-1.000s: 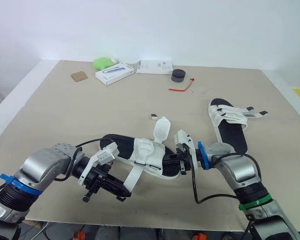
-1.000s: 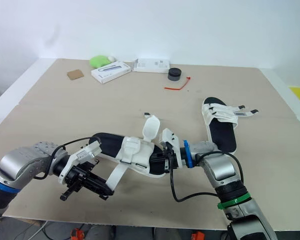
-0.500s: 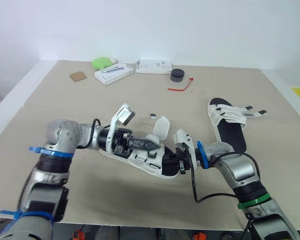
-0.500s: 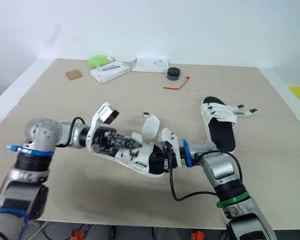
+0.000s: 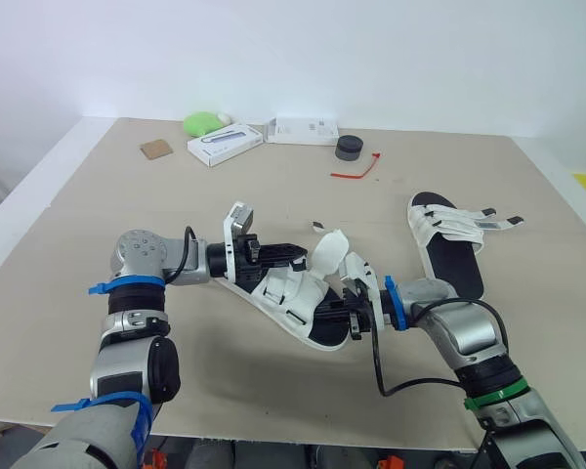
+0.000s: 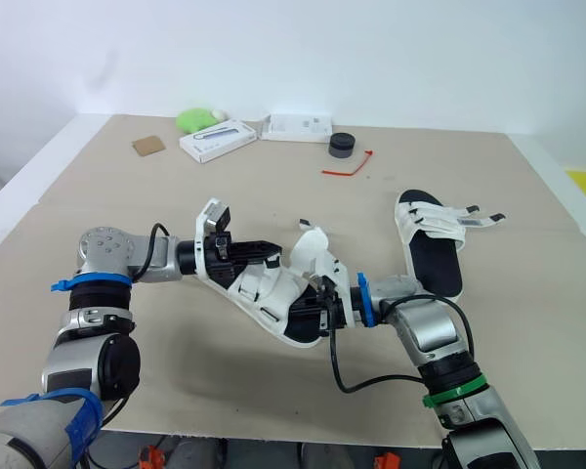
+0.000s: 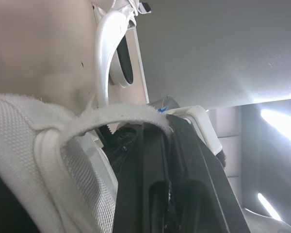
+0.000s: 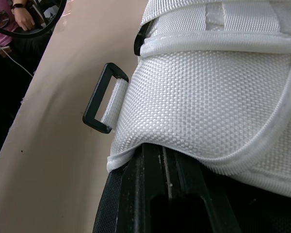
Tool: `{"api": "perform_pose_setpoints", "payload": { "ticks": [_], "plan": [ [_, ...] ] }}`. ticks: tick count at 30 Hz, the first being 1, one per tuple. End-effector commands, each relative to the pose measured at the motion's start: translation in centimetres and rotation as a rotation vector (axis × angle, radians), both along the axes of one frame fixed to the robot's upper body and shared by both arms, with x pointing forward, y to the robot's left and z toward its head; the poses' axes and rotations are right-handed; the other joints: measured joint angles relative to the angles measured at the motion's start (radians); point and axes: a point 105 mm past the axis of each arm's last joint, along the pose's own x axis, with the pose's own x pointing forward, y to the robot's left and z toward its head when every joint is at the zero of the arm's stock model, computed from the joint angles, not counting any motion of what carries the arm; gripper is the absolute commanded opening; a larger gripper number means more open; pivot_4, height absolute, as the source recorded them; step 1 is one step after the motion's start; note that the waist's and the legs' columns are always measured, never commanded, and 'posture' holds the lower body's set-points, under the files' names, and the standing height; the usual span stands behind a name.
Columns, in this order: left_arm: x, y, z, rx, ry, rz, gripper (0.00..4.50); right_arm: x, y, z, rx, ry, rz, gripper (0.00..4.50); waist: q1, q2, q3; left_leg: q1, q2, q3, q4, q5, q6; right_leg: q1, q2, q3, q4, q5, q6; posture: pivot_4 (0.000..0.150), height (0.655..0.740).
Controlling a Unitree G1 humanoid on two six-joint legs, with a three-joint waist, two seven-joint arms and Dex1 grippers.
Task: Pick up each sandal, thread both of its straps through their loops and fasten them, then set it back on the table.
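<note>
Head views: the task looks early. 1 sandal (image 5: 298, 298) is held tilted above the worktop (image 5: 127, 215), near the middle of its front edge. Its straps are loose, with 1 strap (image 5: 327, 256) standing upward, and neither looks threaded. The other sandal (image 5: 449, 244) lies flat near the right edge with its strap tips sticking out, so it is probably unfastened too. The left arm reaches across, putting the left end effector (image 5: 291, 256) in among the straps. The right arm bends inward, the right end effector (image 5: 355, 318) clamped on the sandal's end.

Left wrist view: a white strap (image 7: 111, 114) arches over the left end effector. It is together.

Right wrist view: a black loop (image 8: 103, 104) stands empty beside the woven upper (image 8: 208, 73).
</note>
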Motion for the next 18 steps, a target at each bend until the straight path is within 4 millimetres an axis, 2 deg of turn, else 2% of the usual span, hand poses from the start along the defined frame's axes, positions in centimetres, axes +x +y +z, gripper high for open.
{"api": "perform_pose_setpoints", "payload": {
  "ticks": [1,8,15,18],
  "plan": [
    [-1.5,-0.6,1.8,-0.072,-0.078,-0.100,0.17,-0.7,-0.5,-2.7,-0.068,0.096,-0.020,0.00,0.000,0.000,0.000,0.000,0.000,0.000,0.000,0.000,0.000,0.000,0.000,0.000,0.000,0.000,0.000,0.150,0.7400],
    [-4.1,-0.9,5.2,-0.195,-0.163,-0.294,0.17,-0.8,-0.4,-2.8,-0.068,0.098,-0.019,0.00,0.000,0.000,0.000,0.000,0.000,0.000,0.000,0.000,-0.002,0.000,0.000,0.000,0.000,0.000,0.000,0.150,0.7400],
    [-3.1,-0.7,4.9,-0.184,-0.126,-0.256,0.17,-1.0,-0.3,-2.8,-0.065,0.101,-0.019,0.00,0.000,0.000,0.000,0.000,0.000,0.000,0.000,0.000,-0.002,-0.001,0.000,0.000,0.000,0.000,0.000,0.150,0.7400],
    [-2.3,-1.1,2.8,-0.084,-0.085,-0.213,0.17,-1.0,-0.3,-2.8,-0.064,0.102,-0.019,0.00,0.001,0.000,0.000,-0.001,0.000,0.000,0.000,0.000,-0.002,-0.001,0.000,0.000,-0.001,0.000,0.000,0.150,0.7400]
  ]
}}
